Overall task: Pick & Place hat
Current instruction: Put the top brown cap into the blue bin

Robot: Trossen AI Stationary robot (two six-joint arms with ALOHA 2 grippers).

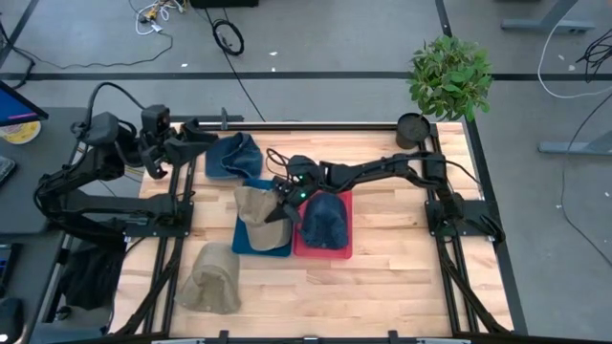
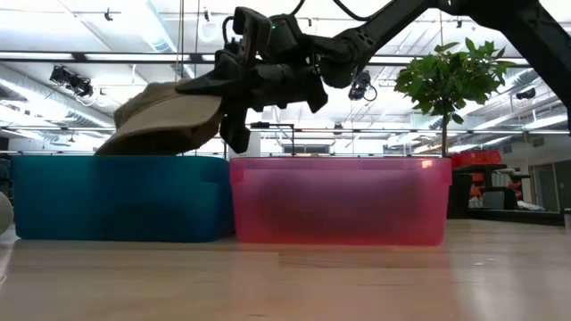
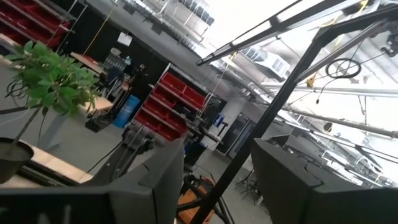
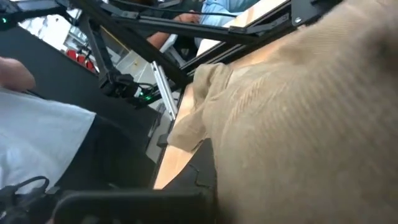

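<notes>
Here, your tan hat [image 1: 253, 206] hangs above the blue bin [image 1: 251, 239], lifted clear of the rim so it can drop in. The right gripper [image 1: 283, 207] is clamped on its edge at three o'clock. A dark blue hat [image 1: 323, 220] already fills the red bin [image 1: 346, 250] beside it. The left gripper [image 1: 196, 141] waits at ten o'clock, fingers apart, holding nothing.
</notes>
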